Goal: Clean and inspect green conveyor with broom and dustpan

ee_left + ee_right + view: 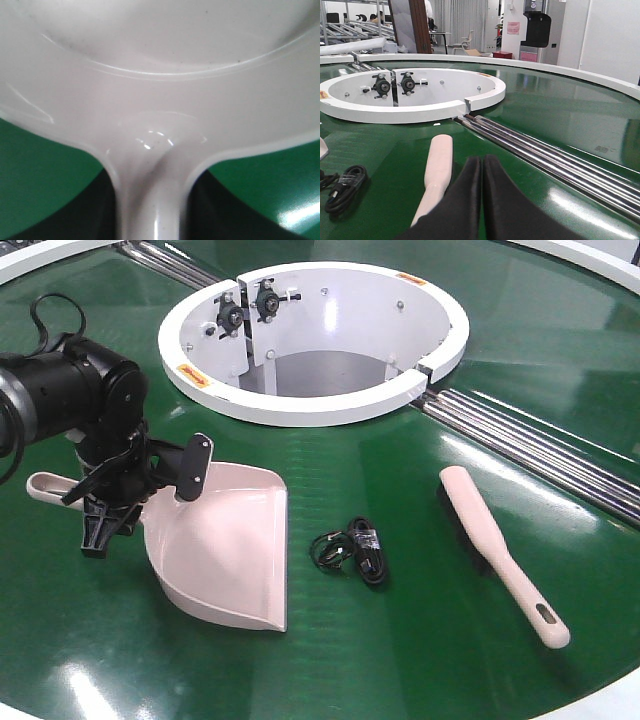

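Left hand point(125, 498) clamps the dustpan point(225, 540) by its handle, pan flat on the conveyor point(400, 640), front-left of the ring point(300, 405). A black cable point(352, 550) lies in front of the ring. The broom point(495, 535) rests front-right of the ring, with the right hand point(482, 175) beside it, fingers pressed together, empty.

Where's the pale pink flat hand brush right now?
In the front view the pale pink flat hand brush lies on the green conveyor belt, right of the coiled black cable, below the silver roller seam.
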You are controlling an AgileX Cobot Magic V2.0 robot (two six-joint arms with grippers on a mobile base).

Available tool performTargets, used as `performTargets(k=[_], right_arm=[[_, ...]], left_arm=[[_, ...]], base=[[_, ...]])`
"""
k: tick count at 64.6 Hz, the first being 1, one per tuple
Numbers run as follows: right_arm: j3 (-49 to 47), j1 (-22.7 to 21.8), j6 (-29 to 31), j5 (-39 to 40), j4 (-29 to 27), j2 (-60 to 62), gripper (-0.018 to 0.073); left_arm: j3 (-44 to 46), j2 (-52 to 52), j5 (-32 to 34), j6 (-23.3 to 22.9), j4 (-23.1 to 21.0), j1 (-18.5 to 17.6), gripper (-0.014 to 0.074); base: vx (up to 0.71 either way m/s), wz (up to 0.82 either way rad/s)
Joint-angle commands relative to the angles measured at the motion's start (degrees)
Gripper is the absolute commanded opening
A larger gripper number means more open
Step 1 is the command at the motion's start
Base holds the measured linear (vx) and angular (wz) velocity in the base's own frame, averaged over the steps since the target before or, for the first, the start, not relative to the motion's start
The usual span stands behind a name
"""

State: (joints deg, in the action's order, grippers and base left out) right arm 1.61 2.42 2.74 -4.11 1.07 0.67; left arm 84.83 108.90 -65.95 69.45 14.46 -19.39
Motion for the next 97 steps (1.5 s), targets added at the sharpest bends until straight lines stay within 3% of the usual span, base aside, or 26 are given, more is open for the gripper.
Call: performTargets(k=[1, 76, 89, 97], right_arm=[[0.18, -0.32, -0.11, 4.11, 0.22, 0.70, -0.0008], [0.18, -0.32, 0.03, 4.11, 0.22, 0.62, -0.0008], [-0.02, -0.32, 1.33, 8.78, 0.91, 0.62, -0.0008], [-2.73, -0.32, -0.23, 12.75, -1.52, 0.45, -0.0008]], left_arm=[[1.41, -2.35, -1.37, 2.61, -1.89, -0.96, -0.0008], [1.41, -2.35, -2.86, 2.61, -1.89, -0.85, -0.0006], [1.41, -2.35, -2.86, 2.61, -1.89, -0.85, -0.0006], [1.41, -2.35, -2.86, 2.61, -1.89, -0.85, -0.0006]], base=[[0.00, 0.00], [0.00, 0.00], [0.00, 0.00], [0.00, 0.00]])
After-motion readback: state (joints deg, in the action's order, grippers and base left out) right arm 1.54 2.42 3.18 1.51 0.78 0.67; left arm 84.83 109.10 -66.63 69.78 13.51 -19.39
